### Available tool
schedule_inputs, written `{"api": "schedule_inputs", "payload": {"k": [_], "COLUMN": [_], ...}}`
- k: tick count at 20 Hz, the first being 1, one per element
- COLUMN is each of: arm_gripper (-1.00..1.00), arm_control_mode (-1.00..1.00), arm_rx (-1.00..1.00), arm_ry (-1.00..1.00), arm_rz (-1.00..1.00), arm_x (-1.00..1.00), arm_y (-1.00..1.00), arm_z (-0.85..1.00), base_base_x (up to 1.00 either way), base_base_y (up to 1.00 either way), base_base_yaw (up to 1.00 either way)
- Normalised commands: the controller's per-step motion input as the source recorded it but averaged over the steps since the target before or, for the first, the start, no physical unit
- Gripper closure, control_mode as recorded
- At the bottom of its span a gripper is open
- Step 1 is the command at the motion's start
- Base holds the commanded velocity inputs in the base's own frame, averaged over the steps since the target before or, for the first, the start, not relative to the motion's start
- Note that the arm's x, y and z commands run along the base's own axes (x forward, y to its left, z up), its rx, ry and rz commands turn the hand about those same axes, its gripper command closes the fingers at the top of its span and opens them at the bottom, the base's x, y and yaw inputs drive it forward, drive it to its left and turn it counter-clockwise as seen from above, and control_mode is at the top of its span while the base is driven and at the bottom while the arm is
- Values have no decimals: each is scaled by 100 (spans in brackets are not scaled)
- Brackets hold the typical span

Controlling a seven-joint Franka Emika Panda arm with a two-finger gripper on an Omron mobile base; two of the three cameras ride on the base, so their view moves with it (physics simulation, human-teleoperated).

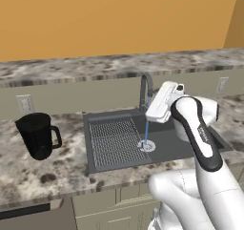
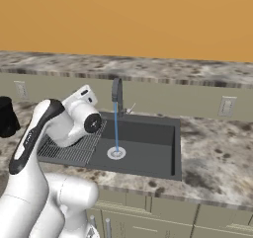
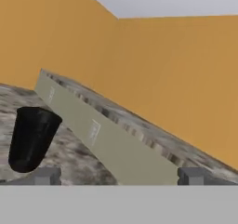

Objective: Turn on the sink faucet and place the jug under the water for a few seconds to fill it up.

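The jug [image 1: 37,135] is glossy black, tapered toward its base, with a wide rim and a loop handle. It stands upright on the counter [image 1: 47,172], left of the sink [image 1: 162,148]. Water [image 1: 147,131] runs from the faucet [image 1: 145,91] to the drain. The pincer [image 3: 119,175] is wide open, holding nothing.

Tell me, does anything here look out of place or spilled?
Nothing is spilled. The water runs straight from the sink faucet into the drain, while the jug stands upright on the counter, left of the sink.
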Motion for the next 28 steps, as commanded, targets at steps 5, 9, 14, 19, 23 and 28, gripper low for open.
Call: {"api": "schedule_inputs", "payload": {"k": [5,9,14,19,23,28], "arm_gripper": [-100,-100,-100,-100,-100,-100], "arm_control_mode": [-100,-100,-100,-100,-100,-100], "arm_rx": [-2,0,0,0,0,0], "arm_ry": [19,21,20,16,11,2], "arm_rz": [30,29,24,19,9,2], "arm_x": [-14,0,0,0,0,0], "arm_y": [100,100,100,90,49,18], "arm_z": [-22,-57,-63,-47,-22,-9], "base_base_x": [0,0,0,0,0,0], "base_base_y": [0,0,0,0,0,0], "base_base_yaw": [0,0,0,0,0,0]}}
